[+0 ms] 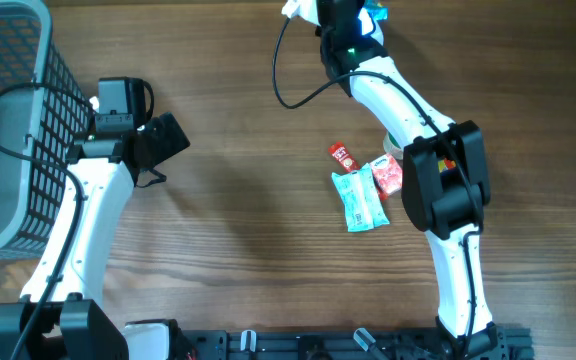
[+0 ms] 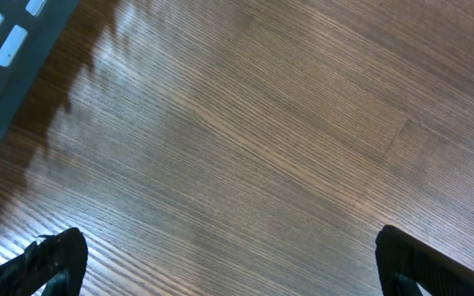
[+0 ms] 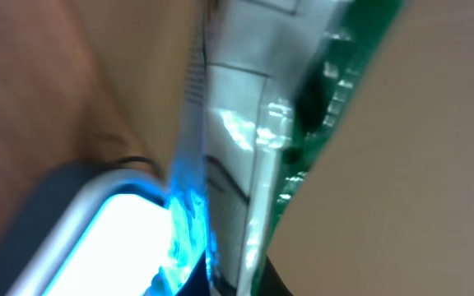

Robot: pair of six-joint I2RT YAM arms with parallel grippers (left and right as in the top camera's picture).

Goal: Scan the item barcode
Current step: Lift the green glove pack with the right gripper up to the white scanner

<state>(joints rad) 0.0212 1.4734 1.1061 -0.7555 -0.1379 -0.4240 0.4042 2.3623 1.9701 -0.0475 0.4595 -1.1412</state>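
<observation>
The one basket (image 1: 8, 60), grey mesh, sits at the table's (image 1: 238, 260) far left corner. Through its open top only its grey floor shows, and a black cable (image 1: 8, 100) loops over its rim.

The right gripper (image 1: 346, 18) is at the far edge of the table, closed on a thin packet (image 3: 245, 148). In the right wrist view this packet stands edge-on just before the camera, clear film with a green border. It is right beside the scanner (image 3: 72, 230), whose blue-lit window glows at its lower left. The fingertips show at the bottom edge there.

The left gripper (image 2: 233, 259) is spread wide over bare wood near the basket, holding nothing and well apart from the packet.

Five more items lie by the right arm's elbow:
- a small red sachet (image 1: 341, 155)
- a teal pouch (image 1: 358, 202)
- a red-and-white pouch (image 1: 389, 178), touching the teal one and partly under the arm
- a round tub, partly under the arm
- a yellow-and-red item, partly under the arm

With the held packet, that makes six items.
</observation>
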